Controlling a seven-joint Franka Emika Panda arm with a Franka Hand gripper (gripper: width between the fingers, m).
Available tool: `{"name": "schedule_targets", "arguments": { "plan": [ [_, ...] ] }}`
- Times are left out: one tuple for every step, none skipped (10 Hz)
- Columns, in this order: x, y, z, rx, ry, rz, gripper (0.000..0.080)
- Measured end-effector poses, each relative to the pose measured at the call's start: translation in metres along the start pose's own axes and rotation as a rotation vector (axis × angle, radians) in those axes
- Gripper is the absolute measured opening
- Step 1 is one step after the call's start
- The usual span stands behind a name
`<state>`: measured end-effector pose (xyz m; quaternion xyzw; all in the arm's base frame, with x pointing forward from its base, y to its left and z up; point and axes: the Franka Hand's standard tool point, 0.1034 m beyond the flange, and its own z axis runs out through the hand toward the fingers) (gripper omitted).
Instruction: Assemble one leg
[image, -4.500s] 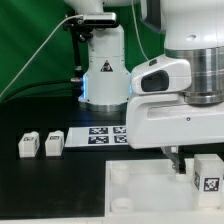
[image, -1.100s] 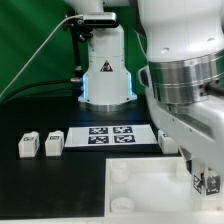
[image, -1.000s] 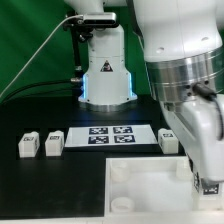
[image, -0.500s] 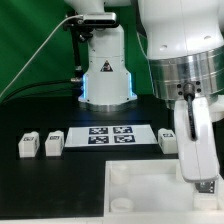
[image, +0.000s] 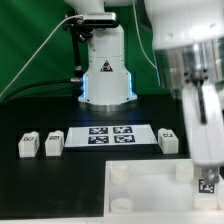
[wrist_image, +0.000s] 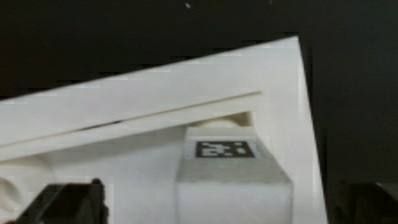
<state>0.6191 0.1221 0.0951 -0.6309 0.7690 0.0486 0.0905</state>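
A white leg (image: 207, 184) with a black-and-white tag stands upright at the near corner of the large white panel (image: 145, 192), on the exterior view's right. My gripper (image: 205, 172) reaches down over it. In the wrist view the leg (wrist_image: 233, 178) rises between my two dark fingertips (wrist_image: 71, 203), with a gap on each side, so the gripper (wrist_image: 214, 206) is open around it. The leg's foot at the panel's corner socket is partly hidden.
Two more white legs (image: 27, 145) (image: 53, 143) stand on the black table at the exterior view's left, and another (image: 168, 141) stands beside the marker board (image: 110, 134). A robot arm's base (image: 104, 75) stands at the back.
The wrist has turned and the hand now stands more upright over the leg. The leg stays at the panel's corner. The other legs have not moved.
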Motion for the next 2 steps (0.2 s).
{"name": "schedule_targets", "arguments": {
  "plan": [
    [-0.0014,-0.0005,-0.0038,0.002,-0.003,-0.014,0.0649],
    [0.0005,0.0008,0.0003,-0.003,0.001,-0.013,0.0649]
  ]
}}
